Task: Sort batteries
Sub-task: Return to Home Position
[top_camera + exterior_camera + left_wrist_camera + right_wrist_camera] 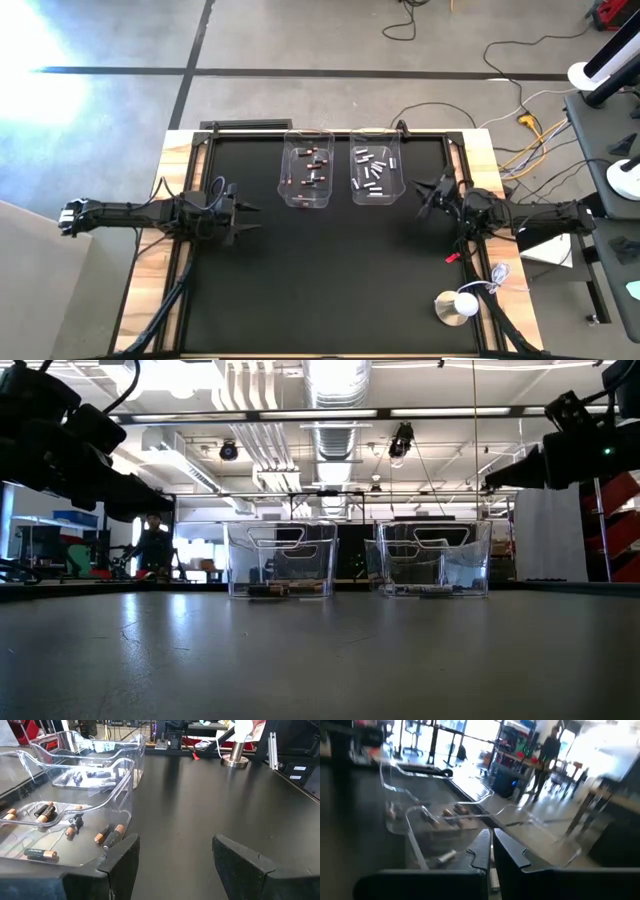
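Dark batteries [312, 168] lie in the left clear bin [284, 192], silvery batteries [372, 172] in the right bin [402, 190]; with sorting apparently done, the half-open left gripper [243, 216] and closed, empty right gripper [422, 196] hover out at either side.

1. No text can be read in full in any view.
2. Black-and-copper battery [40, 853] lying in a clear bin [125, 790], left wrist view: small white print on its dark part, too small to make out.
3. Two white stickers [299, 768] on a dark part at the table edge, same view: faint print, unreadable.
4. High, low and right wrist views: no legible letters, numbers or signs.
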Available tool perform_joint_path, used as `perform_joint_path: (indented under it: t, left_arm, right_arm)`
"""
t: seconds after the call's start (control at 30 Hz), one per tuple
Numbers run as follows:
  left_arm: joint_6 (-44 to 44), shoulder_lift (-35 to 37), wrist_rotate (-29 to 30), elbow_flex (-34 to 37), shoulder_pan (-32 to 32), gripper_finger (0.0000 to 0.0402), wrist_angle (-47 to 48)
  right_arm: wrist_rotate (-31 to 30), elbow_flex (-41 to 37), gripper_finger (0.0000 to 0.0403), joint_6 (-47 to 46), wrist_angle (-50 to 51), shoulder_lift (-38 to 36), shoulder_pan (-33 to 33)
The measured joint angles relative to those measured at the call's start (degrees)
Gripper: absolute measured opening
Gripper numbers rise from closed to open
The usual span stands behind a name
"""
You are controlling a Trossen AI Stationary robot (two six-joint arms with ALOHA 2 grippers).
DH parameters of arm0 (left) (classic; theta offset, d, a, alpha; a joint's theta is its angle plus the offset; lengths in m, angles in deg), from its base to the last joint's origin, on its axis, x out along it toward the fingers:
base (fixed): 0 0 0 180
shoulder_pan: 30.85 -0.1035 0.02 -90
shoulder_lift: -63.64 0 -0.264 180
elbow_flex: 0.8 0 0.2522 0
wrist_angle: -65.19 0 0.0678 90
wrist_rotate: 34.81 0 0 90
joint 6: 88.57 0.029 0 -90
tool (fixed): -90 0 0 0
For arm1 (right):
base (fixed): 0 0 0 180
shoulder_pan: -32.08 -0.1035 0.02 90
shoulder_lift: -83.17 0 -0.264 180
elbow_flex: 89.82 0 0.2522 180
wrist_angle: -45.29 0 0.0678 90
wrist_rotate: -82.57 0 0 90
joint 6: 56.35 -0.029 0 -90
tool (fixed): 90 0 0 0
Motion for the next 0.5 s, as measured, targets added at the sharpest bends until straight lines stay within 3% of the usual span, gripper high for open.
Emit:
perform_joint_path:
  t: [0.2,0.5]
  left_arm:
    - [0.0,0.0,0.0,0.0,0.0,0.0226,0.0]
    - [0.0,0.0,0.1,0.0,0.0,0.0226,0.0]
  right_arm:
    - [0.6,0.0,0.0013,-19.5,-0.3,-0.3,0.0]
    - [24.1,0.1,0.0013,-26.0,-0.2,-0.5,0.0]
